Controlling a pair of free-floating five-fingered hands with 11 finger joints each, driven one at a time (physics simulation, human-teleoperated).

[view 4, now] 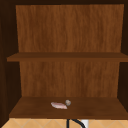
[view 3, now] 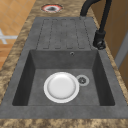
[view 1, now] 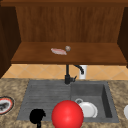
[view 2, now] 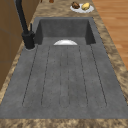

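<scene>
A black hand (view 1: 37,116) hangs low at the left of the front view, in front of the sink's ribbed draining board (view 1: 47,96). I take it for the left hand. Just to its right floats a large red ball (view 1: 67,114), close to the hand; I cannot tell whether they touch. Behind the ball, a white plate (view 1: 88,109) lies in the sink basin (view 3: 100,75) beside the drain (view 3: 82,80); the same plate (view 3: 61,87) shows in the right side view. A pink flat item (view 1: 58,51) and a small grey ball (view 1: 67,48) rest on the lower cabinet shelf (view 1: 100,56).
A black faucet (view 1: 67,75) stands behind the sink, with a white strip against the wall. A red-rimmed plate (view 1: 5,105) sits on the counter at the left. A plate with food (view 2: 81,7) sits on the counter at the right.
</scene>
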